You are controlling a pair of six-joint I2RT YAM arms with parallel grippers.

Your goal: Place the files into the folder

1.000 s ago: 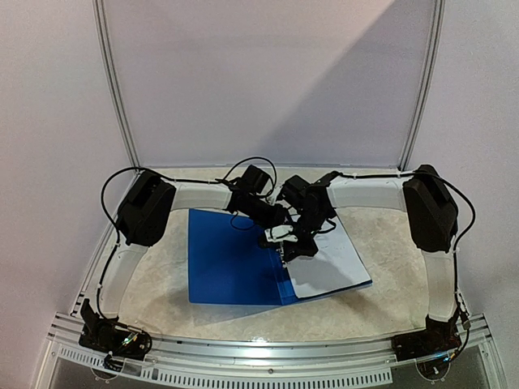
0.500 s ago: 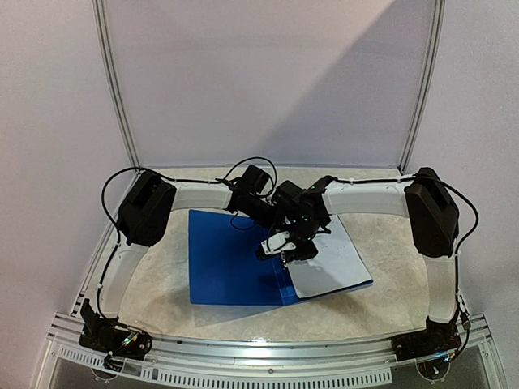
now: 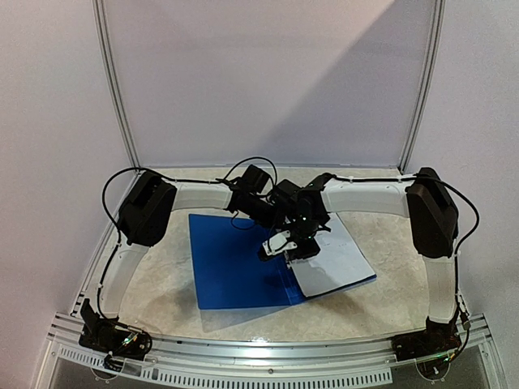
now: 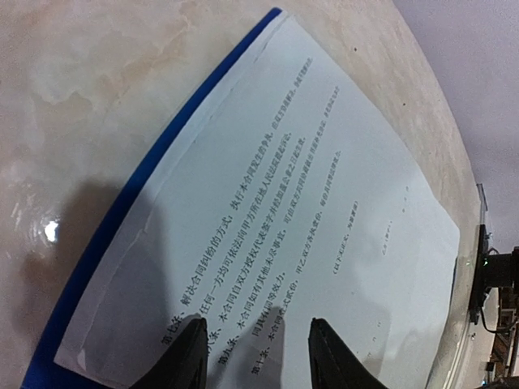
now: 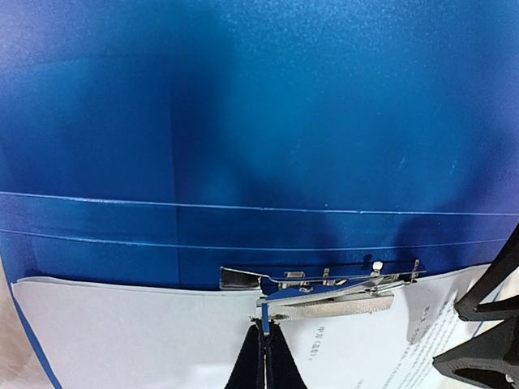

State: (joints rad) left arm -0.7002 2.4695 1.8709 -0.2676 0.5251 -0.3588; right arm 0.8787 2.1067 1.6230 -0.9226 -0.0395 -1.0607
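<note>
Marbled tabletop fills the lower middle of the overhead view. The folder lies open on it, with the files on its right half. The left arm and right arm meet over its middle (their tips are hard to separate there).

From the left wrist, the left tool has its 2 fingers parted above the printed sheet, gripping nothing.

From the right wrist, the right tool is pinched shut at the end of the metal clip, where the sheets' edge lies. I cannot tell whether it holds the lever.

The risk, as I judge it, is that the floppy sheets look unsecured. A clip snapping down early, or a sideways nudge, could clamp them crooked or buckle them.
</note>
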